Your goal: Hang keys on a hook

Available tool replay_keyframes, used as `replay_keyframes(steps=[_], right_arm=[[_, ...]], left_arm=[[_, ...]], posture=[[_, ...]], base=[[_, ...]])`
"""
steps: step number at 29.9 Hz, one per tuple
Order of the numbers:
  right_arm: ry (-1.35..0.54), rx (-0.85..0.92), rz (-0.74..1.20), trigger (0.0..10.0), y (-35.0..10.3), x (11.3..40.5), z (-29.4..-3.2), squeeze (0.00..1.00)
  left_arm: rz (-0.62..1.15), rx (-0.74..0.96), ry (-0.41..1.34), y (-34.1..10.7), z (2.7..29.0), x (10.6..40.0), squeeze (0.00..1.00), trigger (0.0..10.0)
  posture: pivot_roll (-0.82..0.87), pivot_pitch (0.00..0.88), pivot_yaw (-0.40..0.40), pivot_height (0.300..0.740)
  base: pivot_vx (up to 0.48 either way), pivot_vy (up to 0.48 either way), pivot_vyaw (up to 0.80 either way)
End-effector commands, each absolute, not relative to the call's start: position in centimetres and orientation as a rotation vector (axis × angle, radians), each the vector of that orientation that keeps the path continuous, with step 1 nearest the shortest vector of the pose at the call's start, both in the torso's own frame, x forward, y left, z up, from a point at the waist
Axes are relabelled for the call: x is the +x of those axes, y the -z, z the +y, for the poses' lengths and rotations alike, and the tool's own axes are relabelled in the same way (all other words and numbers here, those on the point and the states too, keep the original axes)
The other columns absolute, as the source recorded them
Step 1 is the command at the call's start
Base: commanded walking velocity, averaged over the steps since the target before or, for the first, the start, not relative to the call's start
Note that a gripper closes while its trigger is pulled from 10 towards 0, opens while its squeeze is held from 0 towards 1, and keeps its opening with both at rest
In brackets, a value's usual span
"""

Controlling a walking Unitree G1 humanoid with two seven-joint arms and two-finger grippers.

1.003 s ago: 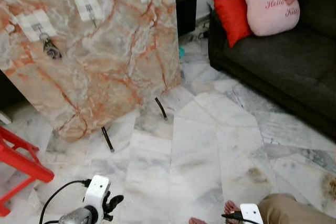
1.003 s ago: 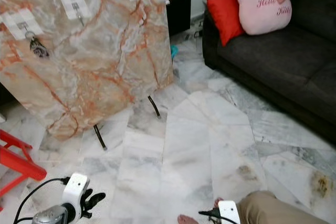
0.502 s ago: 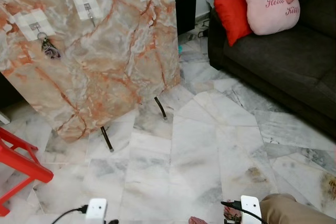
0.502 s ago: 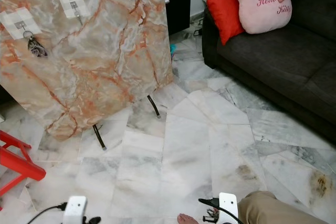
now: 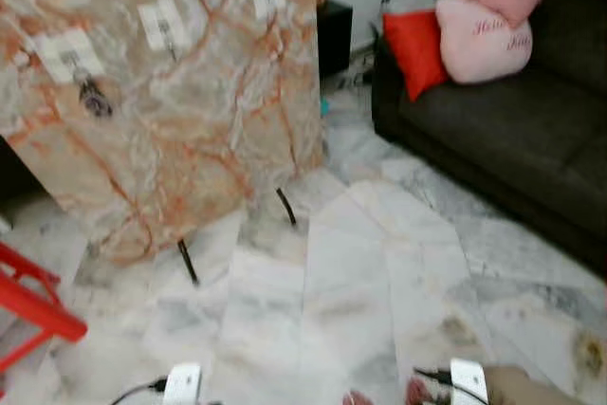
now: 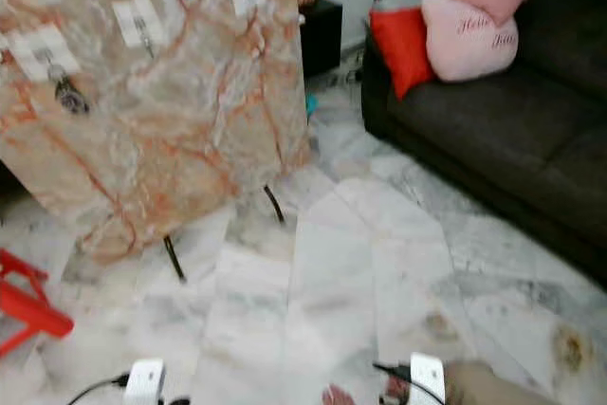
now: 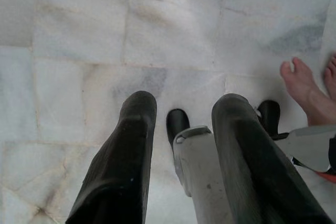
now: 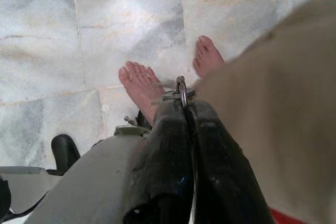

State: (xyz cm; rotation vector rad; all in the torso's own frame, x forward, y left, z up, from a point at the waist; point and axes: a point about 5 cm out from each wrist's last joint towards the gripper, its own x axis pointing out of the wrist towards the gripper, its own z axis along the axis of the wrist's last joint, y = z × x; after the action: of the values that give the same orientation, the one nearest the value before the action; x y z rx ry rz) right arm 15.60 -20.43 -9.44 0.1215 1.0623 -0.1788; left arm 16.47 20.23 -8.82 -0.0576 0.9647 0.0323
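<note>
Since the earlier frames our head camera has tipped and blurred as we walk, and the left arm has dropped to the bottom edge; the things themselves sit as before. At upper left, the marble board (image 5: 190,92) leans on its thin legs, with three hooks (image 5: 68,52) on white pads; the leftmost already carries a dark bunch. At lower left our left gripper (image 7: 181,129) hangs idle over the floor (image 5: 341,272), fingers spread and empty. At lower right our right gripper (image 8: 182,109) is pinched tight on the keys (image 8: 181,90), the ring poking out past the fingertips.

We judge the step to be the approach. We should close on the board squarely, raise the ring with its opening facing the free hook, the right one, and only let go once it hangs.

A person's bare feet (image 8: 142,85) and tan trouser leg (image 8: 273,108) are just beside our right arm; the red stool (image 5: 33,301) sits at the left edge, the sofa (image 5: 512,130) and cushions (image 5: 484,30) at upper right
</note>
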Motion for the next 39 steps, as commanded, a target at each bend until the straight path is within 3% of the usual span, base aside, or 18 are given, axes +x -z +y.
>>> replay_keyframes(steps=[1,5,14,39], right_arm=[[0.176,0.134,1.053,10.0,9.4,15.8,-20.2,0.00],[0.152,0.123,1.031,10.0,9.3,16.0,-20.2,0.00],[0.162,0.143,1.017,10.0,9.3,15.8,-20.4,0.00],[0.196,0.166,0.969,10.0,8.7,17.1,-20.6,0.00]], left_arm=[[0.977,-0.062,-0.048,9.0,20.5,16.1,0.00,10.0],[0.984,-0.059,-0.053,9.0,20.6,16.1,0.00,10.0],[0.985,-0.064,-0.057,9.0,20.6,16.2,0.00,10.0],[0.988,-0.082,-0.054,9.0,20.0,16.3,0.00,10.0]], posture=[[-0.06,0.000,0.014,0.740],[-0.06,0.000,0.019,0.740],[-0.06,0.000,0.017,0.740],[-0.09,0.009,0.003,0.740]], base=[[0.322,0.000,0.00],[0.325,0.000,0.00],[0.326,0.000,0.78],[0.335,0.000,0.00]])
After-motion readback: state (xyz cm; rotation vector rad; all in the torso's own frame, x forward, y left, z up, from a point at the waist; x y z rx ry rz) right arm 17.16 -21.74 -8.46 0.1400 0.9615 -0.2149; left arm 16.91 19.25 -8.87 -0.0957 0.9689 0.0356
